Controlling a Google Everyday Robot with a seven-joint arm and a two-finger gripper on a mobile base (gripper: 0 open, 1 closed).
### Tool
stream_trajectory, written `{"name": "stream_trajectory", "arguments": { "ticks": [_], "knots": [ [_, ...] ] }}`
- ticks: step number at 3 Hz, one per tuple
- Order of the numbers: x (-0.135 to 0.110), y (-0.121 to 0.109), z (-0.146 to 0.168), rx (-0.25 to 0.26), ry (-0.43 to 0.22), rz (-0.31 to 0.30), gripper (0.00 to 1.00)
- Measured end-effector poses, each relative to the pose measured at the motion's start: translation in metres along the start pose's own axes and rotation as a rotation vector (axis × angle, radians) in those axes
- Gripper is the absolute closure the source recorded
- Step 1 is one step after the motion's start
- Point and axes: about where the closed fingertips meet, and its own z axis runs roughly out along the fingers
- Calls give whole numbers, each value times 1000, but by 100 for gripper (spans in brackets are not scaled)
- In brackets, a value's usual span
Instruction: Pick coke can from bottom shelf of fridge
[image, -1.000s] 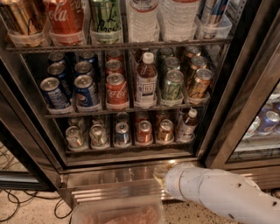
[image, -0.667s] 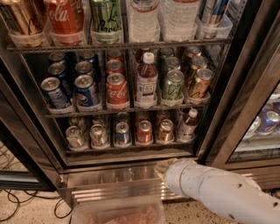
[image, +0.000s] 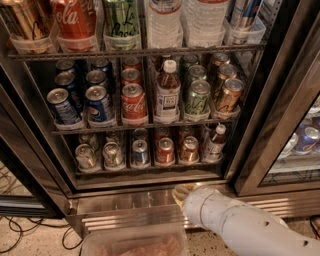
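Observation:
The fridge (image: 280, 130) stands open, with a stainless-steel frame and dark wire racks. On the bottom shelf (image: 150, 171) the small red coke can (image: 165, 150) stands in the front row. A blue-and-silver can (image: 140, 151) is on its left and a copper-orange can (image: 189, 149) on its right. My gripper (image: 181, 192) is at the end of the white arm (image: 240, 225). It sits low in front of the steel sill, below the bottom shelf and slightly right of the coke can, not touching it.
Silver cans (image: 99, 155) and a small bottle (image: 215, 142) share the bottom shelf. The rack above holds Pepsi cans (image: 82, 102), a larger Coke can (image: 133, 102), a bottle and green cans. A clear plastic bin (image: 135, 242) sits below. Cables (image: 20, 235) lie on the floor at the left.
The arm end has moved slightly up and left, closer to the fridge sill. The cans have not moved.

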Motion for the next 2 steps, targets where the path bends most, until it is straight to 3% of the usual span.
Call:
{"name": "stream_trajectory", "arguments": {
  "ticks": [2],
  "knots": [
    [-10, -6, 35, 35, -146, -20, 100]
  ]
}}
